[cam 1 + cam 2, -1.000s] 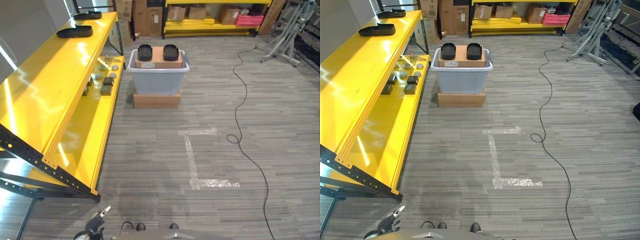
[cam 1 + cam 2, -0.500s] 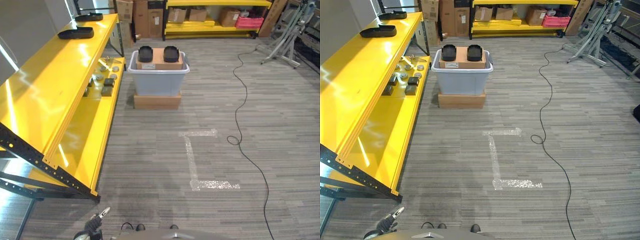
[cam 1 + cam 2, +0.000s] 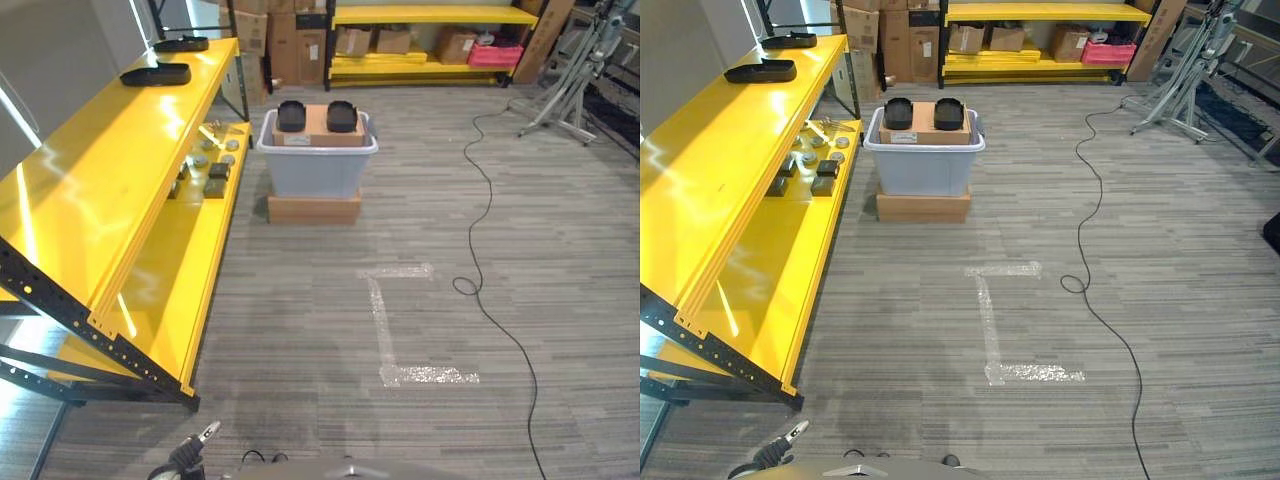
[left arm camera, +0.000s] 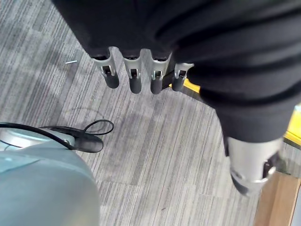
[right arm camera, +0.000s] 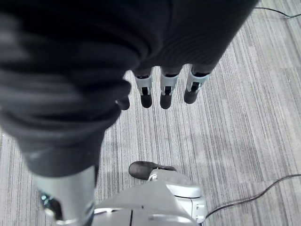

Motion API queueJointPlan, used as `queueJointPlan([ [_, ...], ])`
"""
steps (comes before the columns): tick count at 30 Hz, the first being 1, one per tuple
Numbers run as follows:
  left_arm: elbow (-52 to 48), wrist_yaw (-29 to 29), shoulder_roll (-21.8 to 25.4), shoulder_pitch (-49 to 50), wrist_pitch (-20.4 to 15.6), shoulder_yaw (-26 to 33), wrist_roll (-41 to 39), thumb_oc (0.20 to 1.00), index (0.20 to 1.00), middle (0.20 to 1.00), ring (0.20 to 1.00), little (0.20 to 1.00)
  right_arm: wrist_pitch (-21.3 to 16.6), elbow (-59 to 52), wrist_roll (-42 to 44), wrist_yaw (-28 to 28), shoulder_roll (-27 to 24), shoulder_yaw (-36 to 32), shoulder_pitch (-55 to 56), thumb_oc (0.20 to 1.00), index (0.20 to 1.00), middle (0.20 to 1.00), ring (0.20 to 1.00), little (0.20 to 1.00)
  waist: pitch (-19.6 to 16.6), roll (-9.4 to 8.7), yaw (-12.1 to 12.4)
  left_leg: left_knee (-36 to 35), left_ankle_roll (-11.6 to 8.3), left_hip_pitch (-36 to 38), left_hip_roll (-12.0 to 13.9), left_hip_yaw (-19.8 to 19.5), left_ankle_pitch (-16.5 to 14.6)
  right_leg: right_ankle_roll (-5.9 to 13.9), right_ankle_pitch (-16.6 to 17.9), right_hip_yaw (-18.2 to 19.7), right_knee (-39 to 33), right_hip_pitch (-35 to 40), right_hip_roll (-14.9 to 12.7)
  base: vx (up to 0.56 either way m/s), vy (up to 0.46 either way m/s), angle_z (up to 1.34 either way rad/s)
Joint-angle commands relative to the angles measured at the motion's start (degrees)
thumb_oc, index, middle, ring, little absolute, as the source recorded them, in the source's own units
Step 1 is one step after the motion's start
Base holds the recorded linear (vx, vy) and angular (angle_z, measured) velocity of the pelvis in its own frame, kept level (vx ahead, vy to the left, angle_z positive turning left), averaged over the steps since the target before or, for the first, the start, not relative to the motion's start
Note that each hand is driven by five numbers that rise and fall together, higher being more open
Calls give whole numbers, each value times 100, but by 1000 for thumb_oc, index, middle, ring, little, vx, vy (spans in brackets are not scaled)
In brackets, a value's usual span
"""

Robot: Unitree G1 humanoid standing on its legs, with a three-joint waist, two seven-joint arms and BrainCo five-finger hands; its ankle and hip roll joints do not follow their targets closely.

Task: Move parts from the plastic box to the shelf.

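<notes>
A grey plastic box [image 3: 317, 172] stands on a flat cardboard base [image 3: 313, 208] on the floor, far ahead of me. In it sits a cardboard carton [image 3: 318, 128] with two black parts [image 3: 291, 115] [image 3: 341, 114] on top. The long yellow shelf [image 3: 110, 170] runs along the left, with two more black parts [image 3: 155, 74] [image 3: 181, 44] at the far end of its upper level. My left hand [image 4: 134, 80] hangs low by the shelf's near end [image 3: 188, 455], fingers straight and empty. My right hand [image 5: 162, 92] hangs over the floor, fingers straight, holding nothing.
Several small metal parts [image 3: 208, 165] lie on the shelf's lower level. A white tape mark [image 3: 385, 320] and a black cable [image 3: 490, 230] lie on the striped floor between me and the box. Another yellow rack [image 3: 430, 40] with cartons and a metal stand [image 3: 570, 90] are at the back.
The whole picture has shifted slightly, so the camera has moved; the box, shelf and parts stay where they were. Both hands still hang empty.
</notes>
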Motion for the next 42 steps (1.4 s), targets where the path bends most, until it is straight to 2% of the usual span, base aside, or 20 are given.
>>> queueJointPlan([
  [1, 379, 154, -79, -309, 58, -39, -77, 1000, 1000, 1000, 1000, 1000, 80, 425, -170, -125, -78, 259, -233, 1000, 1000, 1000, 1000, 1000, -104, -76, 69, 320, -60, -174, 10, 318, -438, 499, -190, -11, 96, -73, -225, 0, 0, 0],
  [8, 496, 358, -116, -351, 270, -10, -113, 1000, 1000, 1000, 1000, 1000, 72, 486, 350, -273, -22, 181, -239, 1000, 1000, 1000, 1000, 1000, -129, -80, 58, 331, -54, -148, 6, 323, -453, 500, -190, 14, 112, -58, -227, 4, 0, 0],
  [11, 543, 271, -128, -371, 125, 54, -318, 1000, 1000, 1000, 1000, 1000, -296, 501, 745, -400, -32, 43, -269, 1000, 1000, 1000, 1000, 1000, -146, -85, 59, 321, -54, -121, 4, 324, -450, 500, -180, 16, 103, -31, -226, 37, -3, 0],
  [13, 334, 27, -84, -463, -216, 60, -697, 1000, 1000, 1000, 1000, 1000, -646, 211, 1473, -425, -166, -199, -424, 1000, 1000, 1000, 1000, 1000, -184, -94, 69, 294, -46, -77, 9, 325, -442, 507, -164, 37, 78, 5, -222, 47, -15, 0],
  [15, 128, -65, -51, -509, -290, 38, -809, 1000, 1000, 1000, 1000, 1000, -804, 20, 1648, -410, -226, -248, -476, 1000, 1000, 1000, 1000, 1000, -187, -100, 74, 288, -42, -74, 18, 332, -436, 508, -156, 38, 74, 7, -223, 0, 0, 0],
  [16, -632, -71, 74, -574, -256, -24, -909, 1000, 1000, 1000, 1000, 1000, -989, -667, 2021, -459, -342, -275, -515, 1000, 1000, 1000, 1000, 1000, -175, -117, 77, 289, -33, -83, 34, 343, -419, 511, -127, 45, 83, -14, -225, 0, 0, 0],
  [17, -636, -69, 75, -571, -254, -25, -909, 1000, 1000, 1000, 1000, 1000, -987, -671, 2021, -461, -342, -275, -512, 1000, 1000, 1000, 1000, 1000, -175, -117, 77, 289, -33, -81, 35, 344, -420, 511, -128, 46, 83, -13, -225, -29, -39, -1],
  [18, -1325, 41, 160, -594, -152, -40, -967, 1000, 1000, 1000, 1000, 1000, -873, -1493, 2210, -729, -439, -261, -476, 1000, 1000, 1000, 1000, 1000, -157, -127, 67, 294, -31, -100, 48, 353, -405, 519, -105, 37, 99, -44, -233, -35, -31, 0],
  [19, -2004, 93, 259, -589, -157, -70, -1009, 1000, 1000, 1000, 1000, 1000, -965, -2233, 2312, -913, -540, -233, -415, 1000, 1000, 1000, 1000, 1000, -143, -137, 49, 301, -33, -118, 60, 367, -390, 518, -89, 24, 113, -71, -239, -44, -39, -1],
  [20, -2622, 301, 371, -564, 43, -89, -1062, 1000, 1000, 1000, 1000, 1000, -719, -2995, 2362, -1201, -644, -201, -351, 1000, 1000, 1000, 1000, 1000, -111, -142, 27, 313, -42, -113, 72, 383, -381, 513, -82, 20, 128, -72, -238, -37, -25, -1],
  [21, -2859, 317, 423, -553, 20, -83, -1059, 1000, 1000, 1000, 1000, 1000, -738, -3268, 2383, -1263, -684, -202, -316, 1000, 1000, 1000, 1000, 1000, -117, -148, 14, 321, -45, -140, 74, 386, -369, 511, -75, 16, 138, -101, -240, -41, -16, -3],
  [22, -3609, 405, 577, -557, 204, -3, -1197, 1000, 1000, 1000, 1000, 1000, -626, -4156, 2398, -1462, -793, -262, -218, 1000, 1000, 1000, 1000, 1000, -94, -153, -22, 334, -52, -158, 81, 394, -353, 507, -67, 2, 153, -124, -240, -34, -9, -1],
  [23, -3638, 388, 585, -553, 176, 2, -1194, 1000, 1000, 1000, 1000, 1000, -647, -4191, 2406, -1457, -797, -266, -206, 1000, 1000, 1000, 1000, 1000, -93, -154, -26, 335, -52, -158, 82, 394, -352, 506, -68, 0, 154, -124, -240, -39, -4, 0],
  [24, -4282, 521, 699, -576, 250, 79, -1094, 1000, 1000, 1000, 1000, 1000, -521, -4965, 2337, -1629, -892, -341, -151, 1000, 1000, 1000, 1000, 1000, -77, -157, -64, 344, -58, -167, 85, 418, -338, 502, -65, -10, 164, -143, -241, 0, 0, 0],
  [25, -4554, 526, 750, -586, 111, 99, -966, 1000, 1000, 1000, 1000, 1000, -666, -5246, 2247, -1611, -917, -379, -133, 1000, 1000, 1000, 1000, 1000, -67, -155, -82, 348, -61, -168, 89, 431, -331, 499, -66, -17, 174, -153, -240, 0, 0, 0],
  [27, -5020, 639, 846, -607, 157, 142, -880, 1000, 1000, 1000, 1000, 1000, -641, -5627, 2134, -1675, -962, -425, -143, 1000, 1000, 1000, 1000, 1000, -61, -148, -101, 345, -66, -163, 92, 444, -324, 494, -79, -24, 185, -158, -236, 0, 5, -2],
  [29, -5709, 830, 982, -640, 34, 237, -839, 1000, 1000, 1000, 1000, 1000, -855, -6318, 1946, -1500, -1087, -567, -191, 1000, 1000, 1000, 1000, 1000, -43, -131, -124, 314, -71, -148, 94, 451, -299, 488, -96, -37, 184, -153, -230, 4, 16, -8],
  [34, -6643, 811, 1202, -633, 38, 449, -598, 1000, 1000, 1000, 1000, 1000, -1010, -7292, 1843, -1398, -1313, -757, -208, 1000, 1000, 1000, 1000, 1000, -31, -115, -119, 320, -80, -155, 87, 451, -294, 497, -110, -49, 175, -150, -228, 6, 9, -3],
  [36, -7146, 909, 1289, -612, 274, 545, -785, 1000, 1000, 1000, 1000, 1000, -949, -7915, 1866, -1378, -1476, -819, -206, 1000, 1000, 1000, 1000, 1000, -23, -99, -112, 325, -97, -168, 81, 437, -296, 512, -131, -57, 176, -153, -220, 2, 16, 1],
  [42, -7604, 941, 1367, -422, 318, 742, -634, 1000, 1000, 1000, 1000, 1000, -839, -8301, 1997, -1350, -1483, -864, -14, 1000, 1000, 1000, 1000, 1000, -36, -110, -96, 363, -123, -194, 78, 444, -293, 525, -151, -79, 202, -167, -233, 0, 0, 0],
])
